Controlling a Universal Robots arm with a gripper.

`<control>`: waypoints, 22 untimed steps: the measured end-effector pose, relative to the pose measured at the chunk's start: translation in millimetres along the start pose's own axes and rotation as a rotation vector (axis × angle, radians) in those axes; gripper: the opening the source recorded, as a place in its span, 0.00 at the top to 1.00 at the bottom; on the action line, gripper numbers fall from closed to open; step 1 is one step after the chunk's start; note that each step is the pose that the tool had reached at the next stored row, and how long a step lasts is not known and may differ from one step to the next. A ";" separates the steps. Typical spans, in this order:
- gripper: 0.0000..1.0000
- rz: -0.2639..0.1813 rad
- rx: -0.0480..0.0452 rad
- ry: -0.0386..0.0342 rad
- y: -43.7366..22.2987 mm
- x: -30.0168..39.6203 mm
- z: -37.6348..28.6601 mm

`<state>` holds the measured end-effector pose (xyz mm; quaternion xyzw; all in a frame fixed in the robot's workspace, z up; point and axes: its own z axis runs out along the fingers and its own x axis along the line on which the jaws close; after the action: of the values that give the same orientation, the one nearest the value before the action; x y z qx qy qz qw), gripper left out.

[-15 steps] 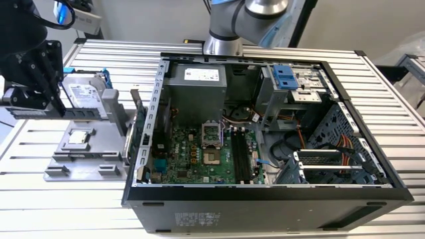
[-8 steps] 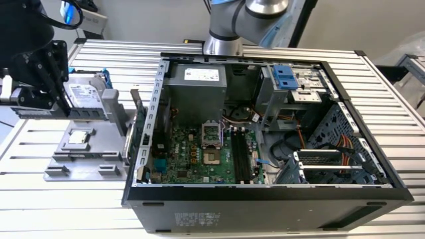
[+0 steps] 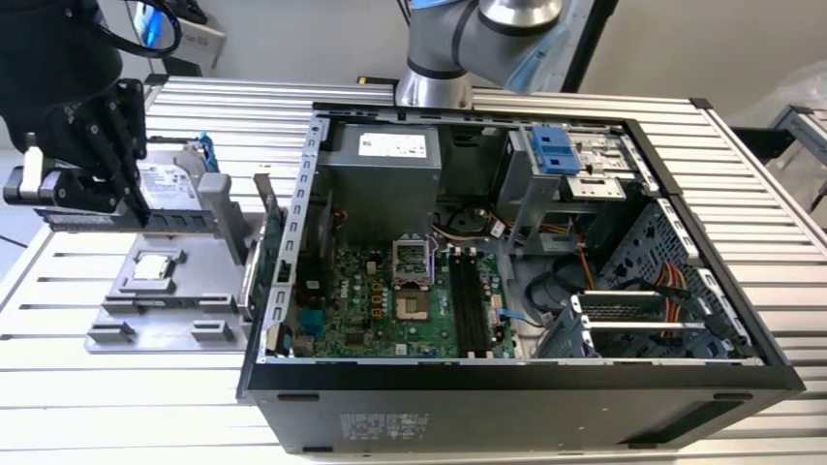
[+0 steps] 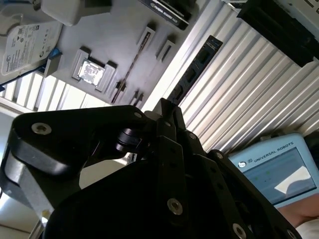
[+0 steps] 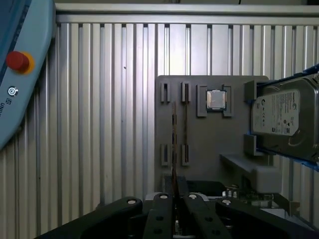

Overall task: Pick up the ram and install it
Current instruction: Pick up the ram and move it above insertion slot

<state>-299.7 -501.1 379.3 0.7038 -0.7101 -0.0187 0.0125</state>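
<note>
We see the ram (image 3: 174, 219) held on edge above the grey holder (image 3: 116, 334), its long axis level and pointing toward the open computer case (image 3: 517, 387), which stands just beside the holder on the exterior view's right. The gripper (image 3: 110, 199) is clamped narrow, its fingers pinching the board. In the first wrist view the stick is a thin line parallel to the holder's narrow slots (image 5: 185, 92), between two rows of them. In the second wrist view its flat face, with a row of black chips, reaches out from the fingertips. The holder also carries the processor chip (image 3: 155, 266) in a square recess and the hard drive (image 3: 166, 182) in its blue frame. The case holds the motherboard (image 3: 375, 300). The ram's end toward the case is near the holder's upright wall and apart from the case's edge. On the holder's other side the ribbed table (image 5: 99, 149) runs bare to a pendant (image 5: 20, 74).
</note>
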 end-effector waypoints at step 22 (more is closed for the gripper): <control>1.00 0.000 -0.0005 0.0001 -16.7 -0.1 -0.8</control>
<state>-283.0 -501.1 379.3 0.7038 -0.7100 -0.0188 0.0127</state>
